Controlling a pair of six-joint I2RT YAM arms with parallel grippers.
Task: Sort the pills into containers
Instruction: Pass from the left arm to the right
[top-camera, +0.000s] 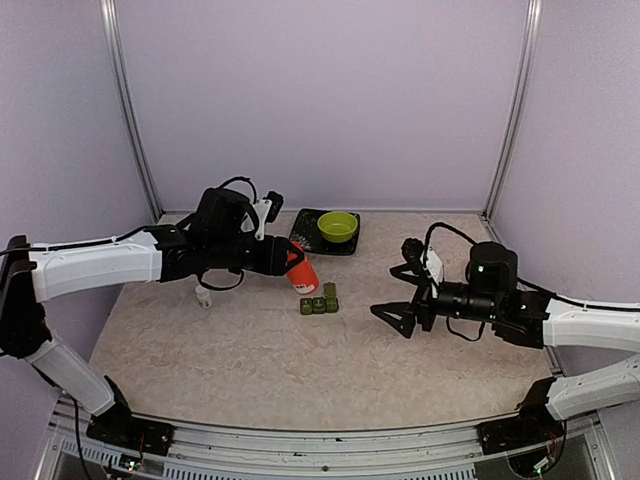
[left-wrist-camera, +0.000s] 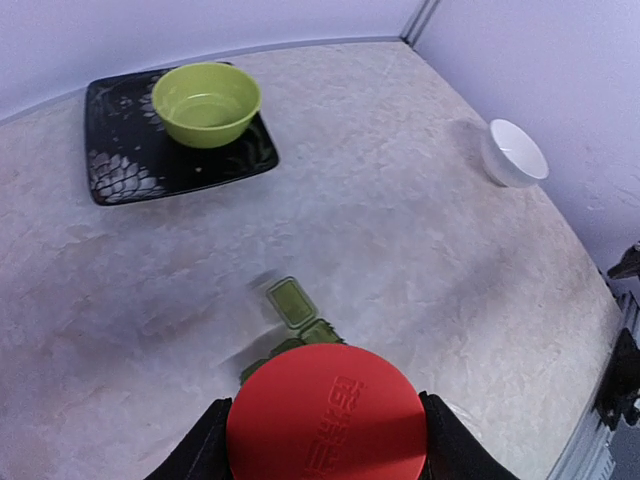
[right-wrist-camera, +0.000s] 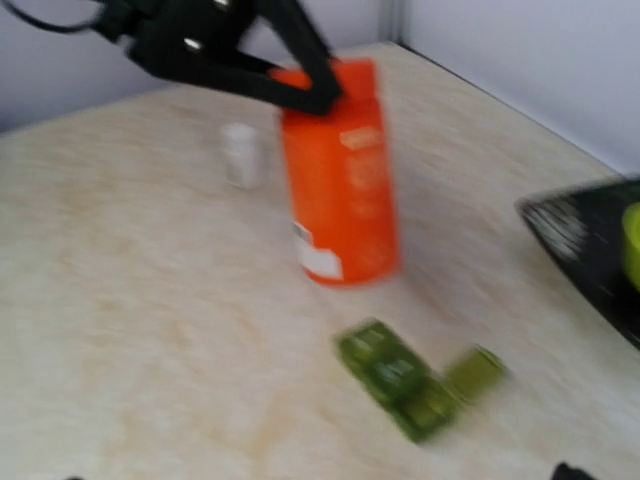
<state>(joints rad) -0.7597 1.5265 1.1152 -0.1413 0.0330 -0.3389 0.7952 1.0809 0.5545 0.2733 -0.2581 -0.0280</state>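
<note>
Looking down, you are clamping your left hand (top-camera: 293, 258) on a smooth orange cylindrical bottle (top-camera: 303, 277) beside the square green containers (top-camera: 320, 303), their row running crosswise on the bench (top-camera: 250, 350); your right hand (top-camera: 392, 318) is gaping empty. Left wrist: one lid (left-wrist-camera: 291, 300) is lying open. Right wrist: everything is blurring.

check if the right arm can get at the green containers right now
Probably yes. The right claw is open and faces the containers with nothing standing between. The orange bottle held in the left claw is close by them, so it could crowd the approach.

Beige table (top-camera: 250, 360), black tray (top-camera: 303, 233), green containers (top-camera: 319, 304), white cap (top-camera: 204, 297)
</note>
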